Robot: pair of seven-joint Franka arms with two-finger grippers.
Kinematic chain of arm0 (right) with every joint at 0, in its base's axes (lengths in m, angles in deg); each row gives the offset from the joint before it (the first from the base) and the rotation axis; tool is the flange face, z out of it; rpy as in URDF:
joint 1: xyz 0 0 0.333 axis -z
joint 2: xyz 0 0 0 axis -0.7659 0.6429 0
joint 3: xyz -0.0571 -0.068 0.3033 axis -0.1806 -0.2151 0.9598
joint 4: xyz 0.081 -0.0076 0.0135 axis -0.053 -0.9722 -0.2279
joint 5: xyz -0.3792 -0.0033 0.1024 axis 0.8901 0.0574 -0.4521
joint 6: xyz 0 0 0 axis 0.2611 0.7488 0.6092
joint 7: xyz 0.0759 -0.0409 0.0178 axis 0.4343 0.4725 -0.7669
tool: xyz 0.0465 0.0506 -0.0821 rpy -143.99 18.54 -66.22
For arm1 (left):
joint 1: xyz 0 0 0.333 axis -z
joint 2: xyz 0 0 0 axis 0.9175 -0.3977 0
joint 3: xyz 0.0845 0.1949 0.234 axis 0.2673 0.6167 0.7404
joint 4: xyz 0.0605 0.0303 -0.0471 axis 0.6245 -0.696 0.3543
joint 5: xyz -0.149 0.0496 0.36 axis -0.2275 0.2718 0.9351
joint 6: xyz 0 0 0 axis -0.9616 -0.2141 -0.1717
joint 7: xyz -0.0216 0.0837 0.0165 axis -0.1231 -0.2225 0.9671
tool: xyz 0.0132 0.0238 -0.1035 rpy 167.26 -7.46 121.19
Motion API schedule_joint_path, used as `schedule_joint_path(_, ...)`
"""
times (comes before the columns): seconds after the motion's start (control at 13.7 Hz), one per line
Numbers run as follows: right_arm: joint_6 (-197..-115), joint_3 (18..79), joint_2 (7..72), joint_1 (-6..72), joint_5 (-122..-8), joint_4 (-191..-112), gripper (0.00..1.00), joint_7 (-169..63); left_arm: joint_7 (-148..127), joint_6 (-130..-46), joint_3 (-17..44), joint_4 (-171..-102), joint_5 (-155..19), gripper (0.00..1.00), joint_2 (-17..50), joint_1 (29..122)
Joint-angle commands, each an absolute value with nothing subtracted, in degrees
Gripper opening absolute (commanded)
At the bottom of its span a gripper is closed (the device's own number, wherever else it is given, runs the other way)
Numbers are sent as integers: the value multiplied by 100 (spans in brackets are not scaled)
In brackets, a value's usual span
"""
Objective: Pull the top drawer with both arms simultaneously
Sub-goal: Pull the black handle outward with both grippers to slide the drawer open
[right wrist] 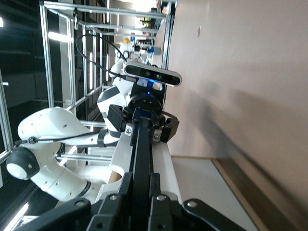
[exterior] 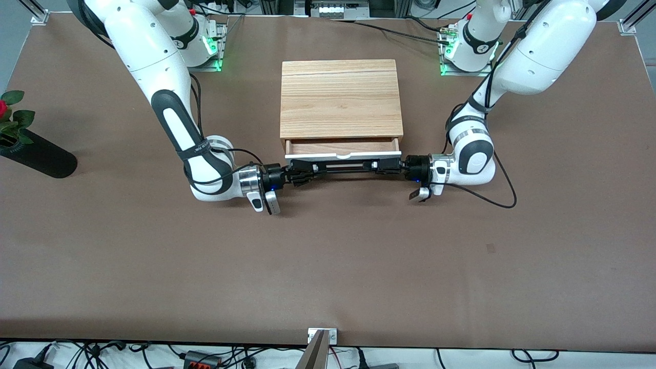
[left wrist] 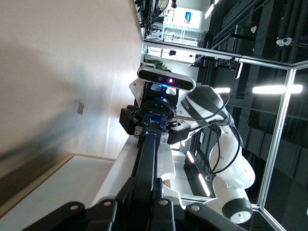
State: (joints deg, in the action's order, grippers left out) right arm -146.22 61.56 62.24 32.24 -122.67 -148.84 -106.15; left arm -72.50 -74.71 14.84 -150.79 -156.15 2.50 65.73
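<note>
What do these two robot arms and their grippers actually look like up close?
Both the left arm and the right arm have glossy white rounded shells, dark grey joint sections and a silver ring at the wrist. Thin black cables run along each. The left gripper and right gripper are slim and black, each with a small black-fronted camera beside it. Green lights glow at the bases.

White-fronted top drawer point(exterior: 343, 154), black handle point(exterior: 342, 167)

1. The drawer point(exterior: 342, 148) shows only a narrow strip of its inside; the rest is hidden under the wooden box point(exterior: 341, 100).
2. At the frame's left edge, a plant point(exterior: 11, 119) is cut off.
3. Both arms' upper parts run off the top edge.
</note>
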Motion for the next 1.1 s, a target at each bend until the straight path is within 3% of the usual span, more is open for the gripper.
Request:
schedule_joint_path(0.0, -14904, 6153, 6061, 3391, -12696, -14773, 14, -10587, -6766, -7201, 1563, -14753, -15569, 5, 198, 6542)
schedule_joint_path(0.88, -15862, 6153, 6070, 3364, -13260, -14527, 14, -11167, -6704, -7201, 1845, -14207, -15401, 6, -92, 6604)
schedule_joint_path(0.95, -15880, 6144, 6070, 3347, -13260, -14536, 14, -11245, -6704, -7201, 1845, -14207, -15401, 10, -109, 6595)
schedule_joint_path(1.02, -15923, 6153, 6070, 3382, -13269, -14536, 14, -11333, -6704, -7201, 1845, -14207, -15401, 47, -101, 6604)
